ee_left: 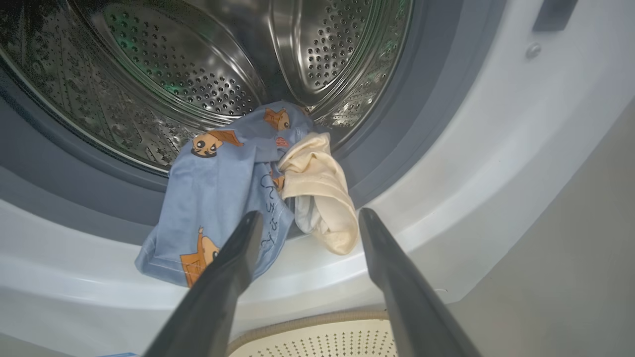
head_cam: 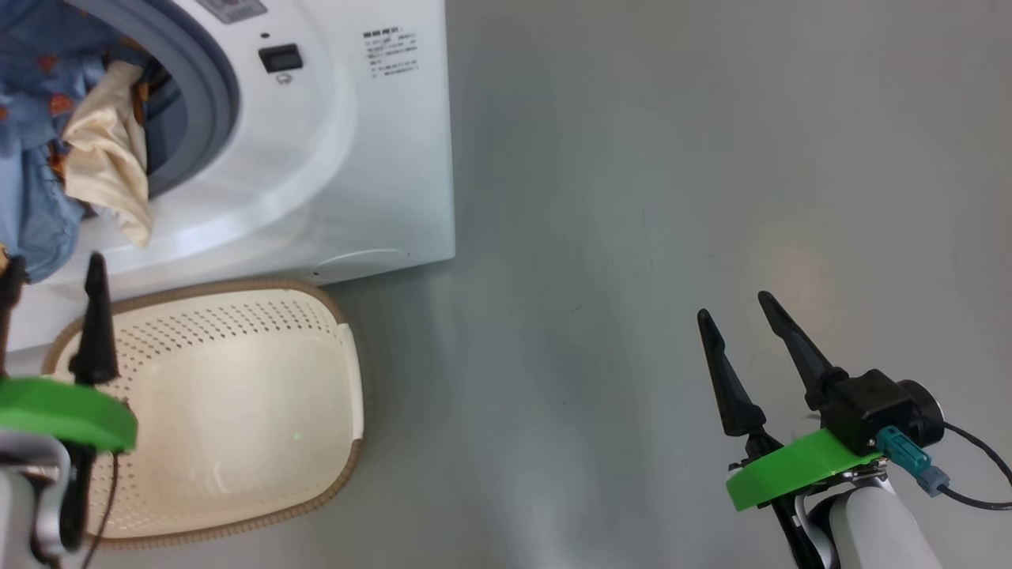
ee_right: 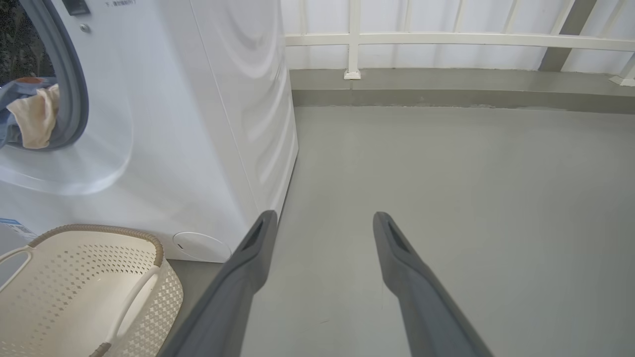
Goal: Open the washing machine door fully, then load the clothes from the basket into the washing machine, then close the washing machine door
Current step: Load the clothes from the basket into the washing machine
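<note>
Light-blue and beige clothes are hung over the lip of the big white washing machine, above the cream holey plastic basket. The left gripper and right gripper are spread wide, with nothing pinched.

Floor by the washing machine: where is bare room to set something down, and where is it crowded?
Free: the floor right of the washing machine; also inside the basket. Crowded: the mouth of the drum, where the clothes hang out.

Shiny perf. steel drum, matt grey-blue rubber gasket, glossy white washer panel; soft blue printed cloth; cream perf. plastic basket, matt; smooth grey floor.
</note>
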Tool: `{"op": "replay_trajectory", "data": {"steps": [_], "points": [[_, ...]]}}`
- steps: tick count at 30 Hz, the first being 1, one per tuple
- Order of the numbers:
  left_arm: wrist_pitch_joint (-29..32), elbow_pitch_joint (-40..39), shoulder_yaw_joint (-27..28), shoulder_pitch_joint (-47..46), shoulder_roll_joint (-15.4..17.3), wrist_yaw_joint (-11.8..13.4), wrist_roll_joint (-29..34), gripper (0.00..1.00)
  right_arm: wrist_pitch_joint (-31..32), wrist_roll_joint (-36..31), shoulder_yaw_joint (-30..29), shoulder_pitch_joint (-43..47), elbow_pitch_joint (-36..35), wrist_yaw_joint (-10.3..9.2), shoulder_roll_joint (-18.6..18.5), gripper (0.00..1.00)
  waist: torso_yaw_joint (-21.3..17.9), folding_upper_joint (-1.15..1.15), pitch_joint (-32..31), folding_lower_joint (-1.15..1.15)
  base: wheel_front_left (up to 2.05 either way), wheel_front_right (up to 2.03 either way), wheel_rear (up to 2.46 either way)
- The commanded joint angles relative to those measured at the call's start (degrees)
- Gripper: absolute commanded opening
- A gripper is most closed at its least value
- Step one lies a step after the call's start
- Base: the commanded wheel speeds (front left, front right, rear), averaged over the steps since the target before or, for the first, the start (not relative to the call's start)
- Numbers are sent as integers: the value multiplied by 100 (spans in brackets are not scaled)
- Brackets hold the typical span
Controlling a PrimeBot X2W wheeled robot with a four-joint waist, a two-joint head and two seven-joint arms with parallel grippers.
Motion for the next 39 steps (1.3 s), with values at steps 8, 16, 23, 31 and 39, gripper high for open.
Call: {"op": "replay_trajectory", "data": {"steps": [8, 16, 23, 31, 39], "points": [[954, 115, 290, -901, 391, -92, -489, 100, -27, 98, 186, -180, -140, 16, 1, 100, -77, 0, 296, 0, 0, 0, 0], [2271, 679, 427, -1893, 683, -137, -1034, 100, -27, 249, 289, -329, -104, 16, 1, 100, -267, 0, 538, 0, 0, 0, 0], [2766, 1209, 475, -2306, 921, -68, -1136, 100, -27, 357, 340, -403, -114, 16, 1, 100, -430, 0, 676, 0, 0, 0, 0], [2989, 1621, 393, -2774, 1063, -24, -1100, 100, -27, 446, 369, -471, -127, 16, 1, 100, -545, 0, 804, 0, 0, 0, 0], [3175, 2037, 199, -3153, 1121, -17, -998, 100, -27, 498, 391, -520, -146, 16, 1, 100, -607, 0, 905, 0, 0, 0, 0]]}}
